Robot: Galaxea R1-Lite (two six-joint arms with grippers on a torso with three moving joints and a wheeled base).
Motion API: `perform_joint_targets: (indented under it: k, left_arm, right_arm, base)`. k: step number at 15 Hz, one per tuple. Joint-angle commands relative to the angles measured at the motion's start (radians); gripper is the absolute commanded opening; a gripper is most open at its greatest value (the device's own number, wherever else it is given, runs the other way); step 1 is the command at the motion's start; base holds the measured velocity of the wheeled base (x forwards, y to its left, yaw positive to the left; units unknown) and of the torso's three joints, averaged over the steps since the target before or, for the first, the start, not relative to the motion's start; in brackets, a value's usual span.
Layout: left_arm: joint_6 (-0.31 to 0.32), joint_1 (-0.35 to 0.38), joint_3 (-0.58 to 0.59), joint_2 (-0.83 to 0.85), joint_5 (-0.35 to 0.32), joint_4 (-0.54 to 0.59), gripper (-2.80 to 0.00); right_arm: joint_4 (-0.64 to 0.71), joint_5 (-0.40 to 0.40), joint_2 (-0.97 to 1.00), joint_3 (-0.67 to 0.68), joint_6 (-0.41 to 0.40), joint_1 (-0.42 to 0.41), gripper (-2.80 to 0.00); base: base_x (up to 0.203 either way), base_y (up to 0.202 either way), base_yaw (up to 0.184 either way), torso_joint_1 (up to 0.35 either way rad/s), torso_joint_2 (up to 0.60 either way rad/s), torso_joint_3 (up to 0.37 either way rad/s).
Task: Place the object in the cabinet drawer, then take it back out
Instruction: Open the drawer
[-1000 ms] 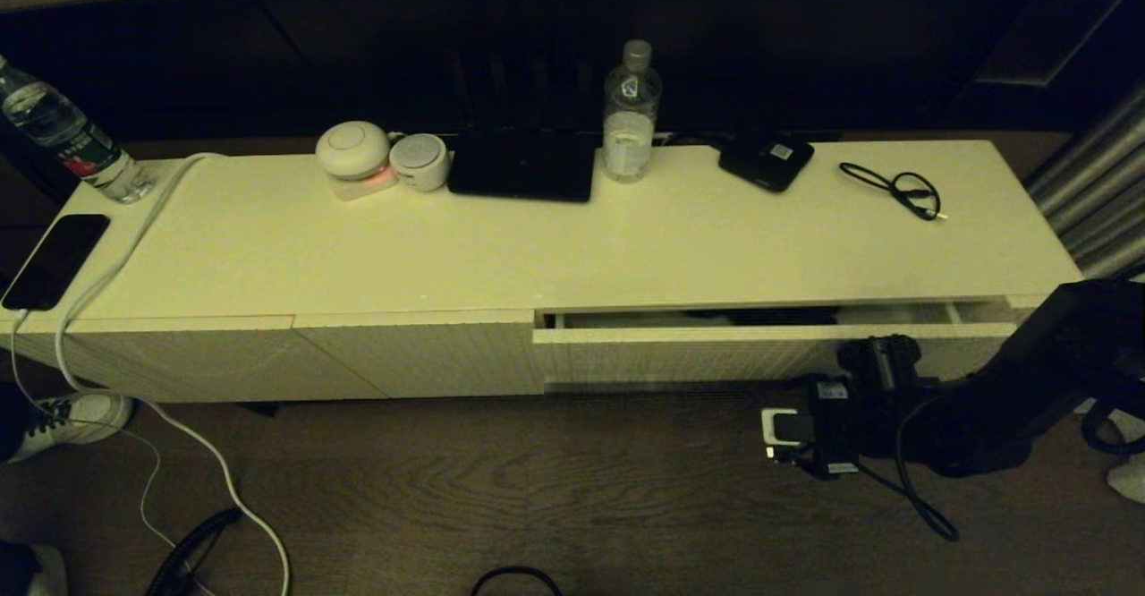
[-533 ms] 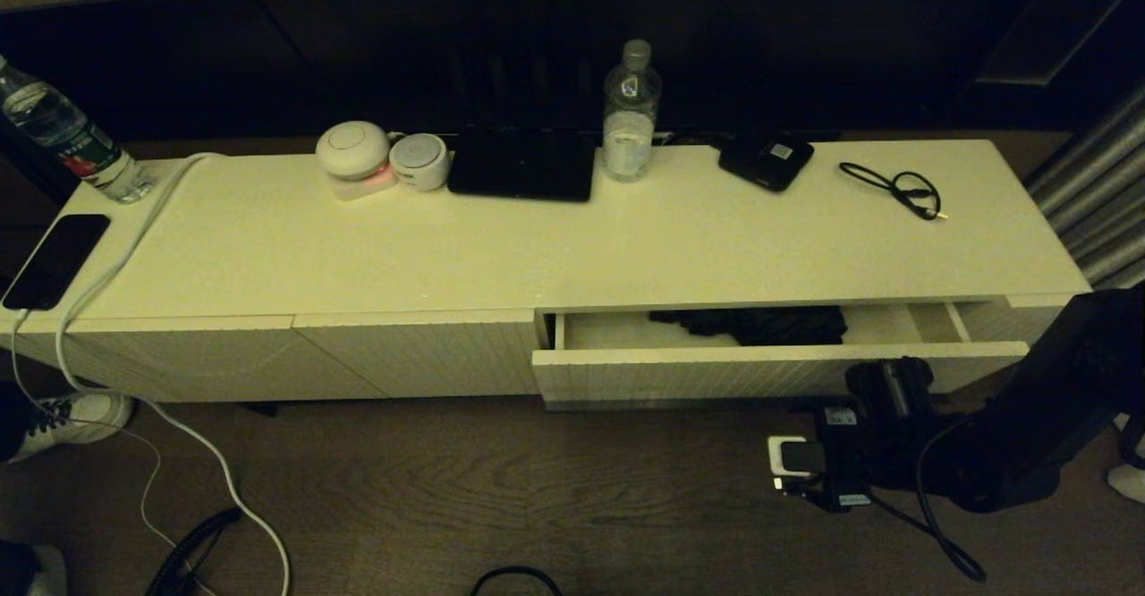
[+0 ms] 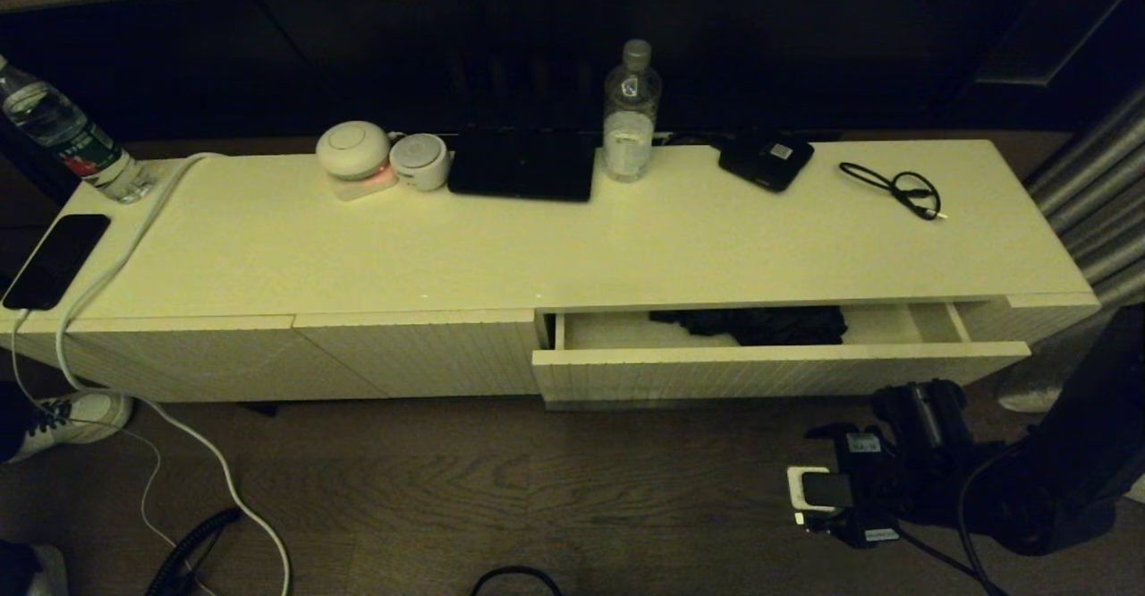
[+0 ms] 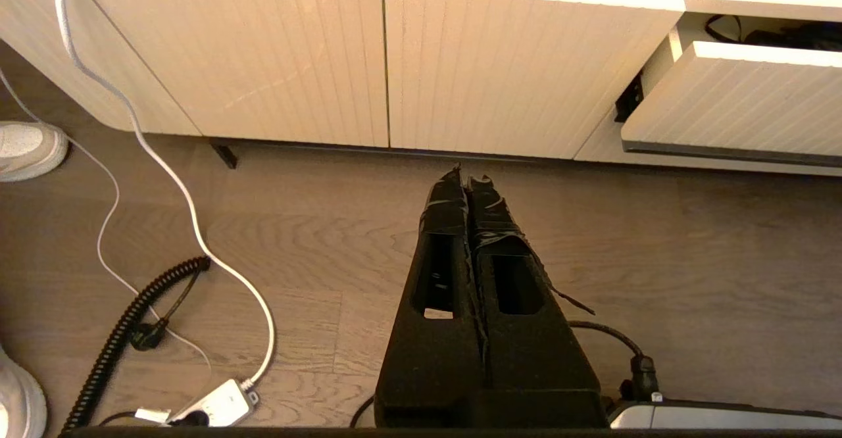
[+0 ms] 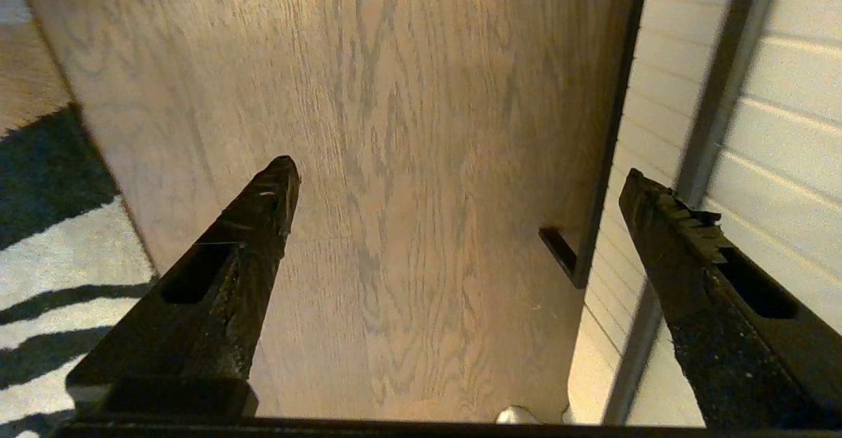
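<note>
no legible text anywhere; label on bottle [image 3: 67, 135] upper left, white sticker on black device [image 3: 767, 160] upper right, tags on right arm [image 3: 866, 442] lower right, all unreadable

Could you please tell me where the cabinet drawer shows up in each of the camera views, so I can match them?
Head view: the cabinet drawer stands partly open right of centre, the black umbrella inside it.
Left wrist view: its ribbed front juts out at the upper right.
Right wrist view: its ribbed front runs along the right edge, behind one finger of the right hand.
Shared landmark: the drawer's dark handle strip.
</note>
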Motion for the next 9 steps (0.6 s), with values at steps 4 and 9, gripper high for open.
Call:
perform_joint_targets:
  k: [4, 9]
  left_arm:
    - [-0.001, 0.001, 0.000, -0.002, 0.000, 0.000, -2.80]
    - [-0.001, 0.001, 0.000, -0.002, 0.000, 0.000, -2.80]
  right_arm:
    - [0.088, 0.000, -0.283, 0.091, 0.040, 0.003, 0.00]
    - [0.270, 0.000, -0.522, 0.104, 0.072, 0.005, -2.80]
  base:
    - [0.000, 0.000, 0.000, 0.000, 0.00, 0.000]
    - [0.000, 0.000, 0.000, 0.000, 0.00, 0.000]
